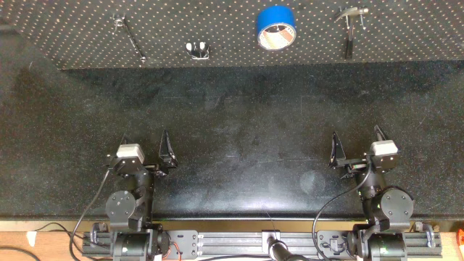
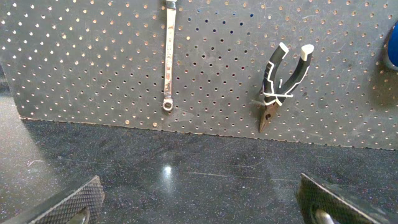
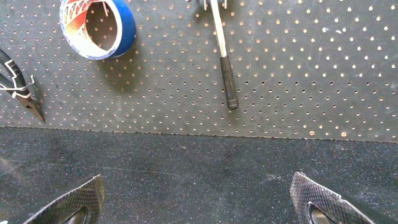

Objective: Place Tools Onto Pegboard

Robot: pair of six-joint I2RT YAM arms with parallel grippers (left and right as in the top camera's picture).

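Observation:
Four tools hang on the pegboard (image 1: 217, 32) at the back: a wrench (image 1: 129, 36) (image 2: 168, 56), black-and-white pliers (image 1: 197, 50) (image 2: 280, 84) (image 3: 18, 84), a roll of blue tape (image 1: 275, 28) (image 3: 97, 26) and a hammer (image 1: 351, 29) (image 3: 222, 59). My left gripper (image 1: 143, 151) (image 2: 202, 202) hovers above the table near the front of the black mat, open and empty, facing the wrench and pliers. My right gripper (image 1: 357, 147) (image 3: 199, 202) is likewise open and empty at the front right, facing the tape and hammer.
The black mat (image 1: 239, 116) stretches between the grippers and the pegboard. Both arm bases and their cables sit along the front edge.

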